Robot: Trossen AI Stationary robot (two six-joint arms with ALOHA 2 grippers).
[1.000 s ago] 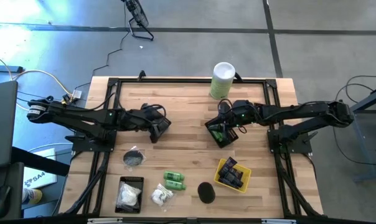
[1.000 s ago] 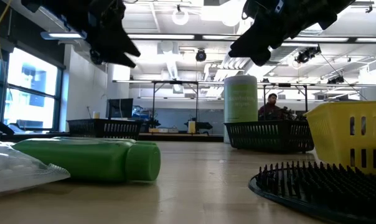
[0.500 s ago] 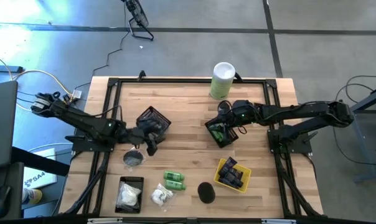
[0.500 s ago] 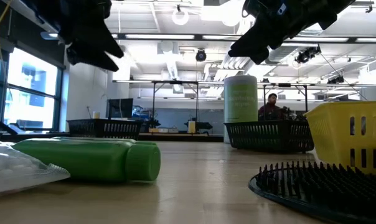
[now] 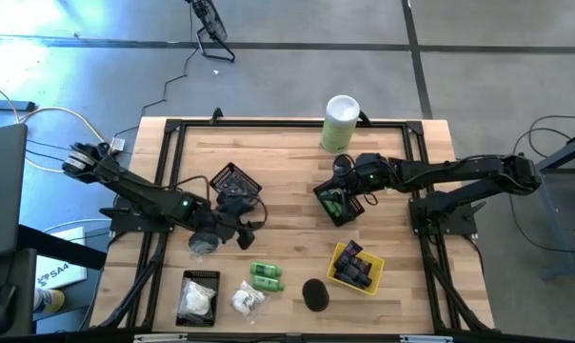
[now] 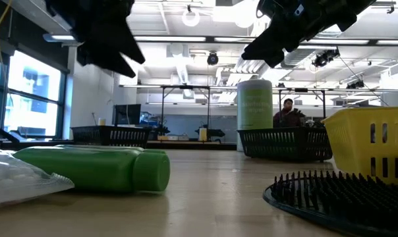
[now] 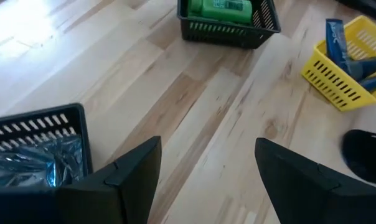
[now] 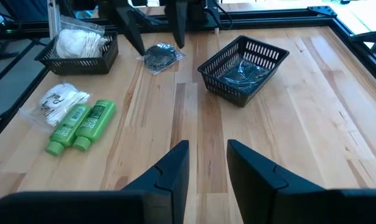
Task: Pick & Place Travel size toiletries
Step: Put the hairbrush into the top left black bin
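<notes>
My left gripper (image 5: pixel 248 229) (image 7: pixel 208 146) hangs open and empty over bare wood, between a black basket (image 5: pixel 232 181) that holds a shiny wrapped item and two green bottles (image 5: pixel 266 276) lying on their sides. A wrapped black disc (image 5: pixel 204 243) lies just left of it. My right gripper (image 5: pixel 340 195) (image 8: pixel 208 146) hovers over a black basket with a green bottle (image 5: pixel 335 205); its fingers stand slightly apart with nothing between them. A white packet (image 5: pixel 245 300), a bare black disc (image 5: pixel 314 293) and a yellow basket with navy tubes (image 5: pixel 356 267) lie near the front.
A tall white-and-green canister (image 5: pixel 340 122) stands at the far edge. A black basket with white packets (image 5: pixel 199 297) sits at the front left. Bare wood lies between the two black baskets at mid-table. A dark frame runs around the table's edges.
My left gripper has swung from above the left black basket toward the near edge and a little right, sinking slightly and rolling; the basket now shows partly uncovered. Its fingers stay open. My right arm has kept its place.
</notes>
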